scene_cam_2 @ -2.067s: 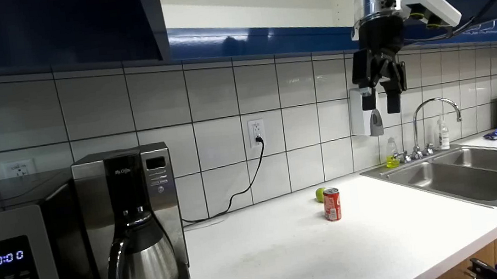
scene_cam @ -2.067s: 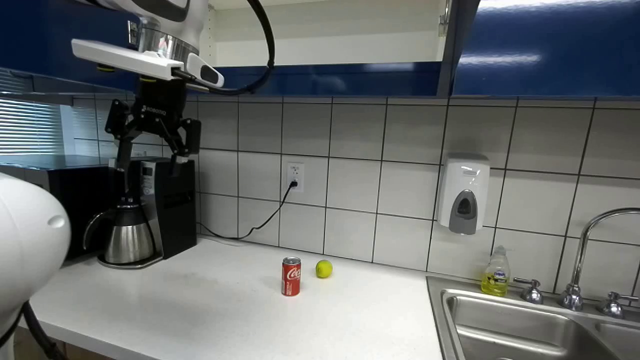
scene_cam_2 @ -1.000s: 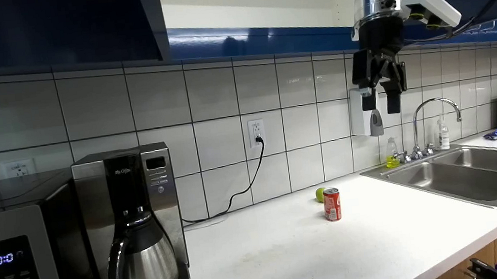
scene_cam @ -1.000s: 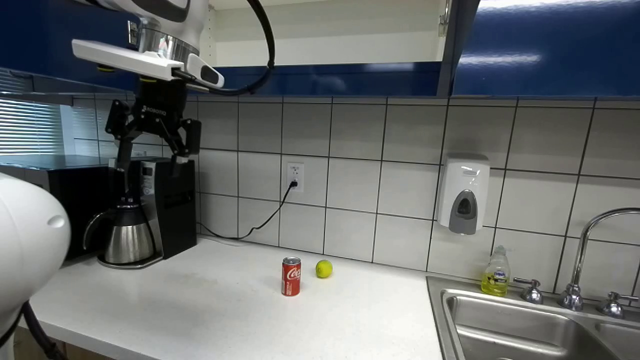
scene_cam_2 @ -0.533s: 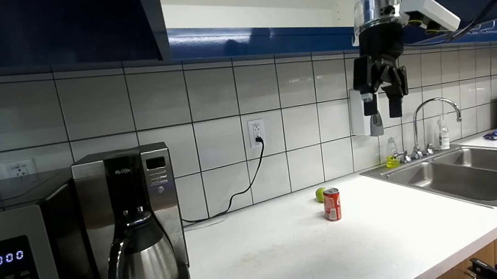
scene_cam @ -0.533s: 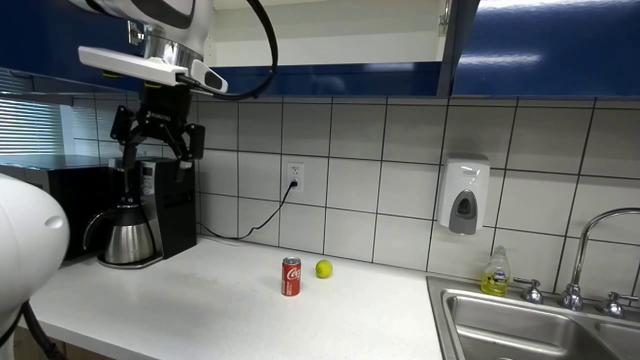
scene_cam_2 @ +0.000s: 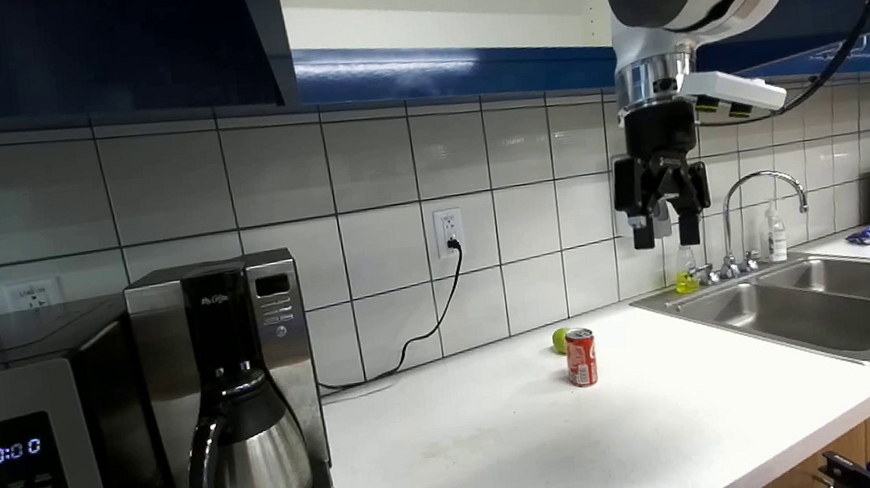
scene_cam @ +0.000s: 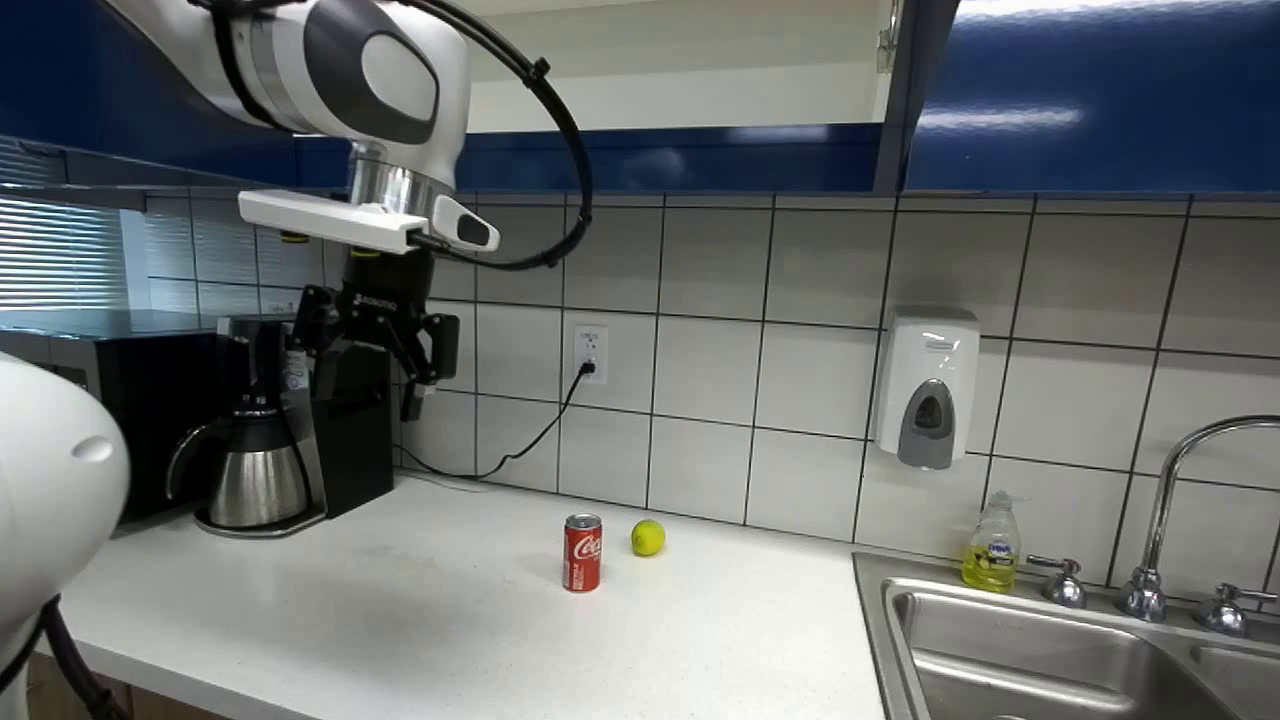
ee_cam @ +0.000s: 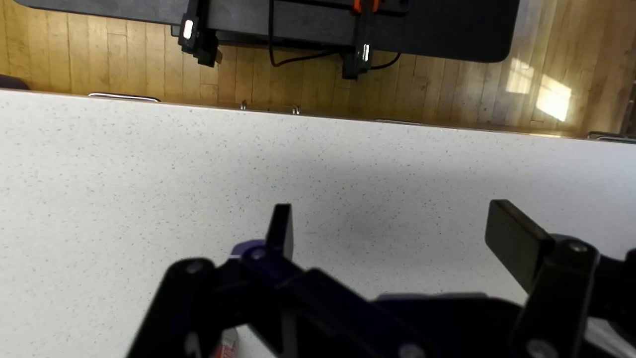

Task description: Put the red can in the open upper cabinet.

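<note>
The red can (scene_cam: 582,553) stands upright on the white counter, and it also shows in an exterior view (scene_cam_2: 581,358). In the wrist view a sliver of the can (ee_cam: 227,346) shows at the bottom edge, mostly hidden by the gripper. My gripper (scene_cam: 367,393) is open and empty, pointing down, well above the counter and apart from the can. It also shows in an exterior view (scene_cam_2: 666,234) and in the wrist view (ee_cam: 390,223), with bare counter between its fingers. The open upper cabinet (scene_cam: 670,158) has a dark blue lower edge and pale interior, and it also shows in an exterior view (scene_cam_2: 456,64).
A yellow-green ball (scene_cam: 648,538) lies close to the can by the tiled wall. A coffee maker (scene_cam_2: 234,410) and a microwave (scene_cam_2: 28,448) stand at one end. A sink (scene_cam: 1040,640) with faucet and soap bottle (scene_cam: 991,550) is at the other. A soap dispenser (scene_cam: 928,390) hangs on the wall.
The arm has come down, and in an exterior view the gripper has moved toward the can's side. The gripper stays open. The can and ball have not moved.
</note>
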Available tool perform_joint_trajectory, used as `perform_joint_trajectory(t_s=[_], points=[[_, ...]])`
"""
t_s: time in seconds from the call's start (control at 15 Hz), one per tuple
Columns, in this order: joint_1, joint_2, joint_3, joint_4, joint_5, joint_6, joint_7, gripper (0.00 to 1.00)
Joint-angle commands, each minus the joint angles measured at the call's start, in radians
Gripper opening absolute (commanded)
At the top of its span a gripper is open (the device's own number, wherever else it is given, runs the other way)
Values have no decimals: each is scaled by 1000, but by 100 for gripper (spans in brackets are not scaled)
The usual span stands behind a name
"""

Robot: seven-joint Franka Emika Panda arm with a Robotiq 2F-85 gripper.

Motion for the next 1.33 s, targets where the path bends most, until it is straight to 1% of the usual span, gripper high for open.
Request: perform_joint_trajectory(t_s=[0.0, 0.47, 0.8, 1.27], points=[[-23, 121, 0, 2, -24, 110, -30, 100], [-22, 347, 2, 18, -25, 326, -42, 100], [-34, 514, 7, 42, -56, 488, -46, 100], [-56, 713, 13, 111, -68, 680, -33, 100]])
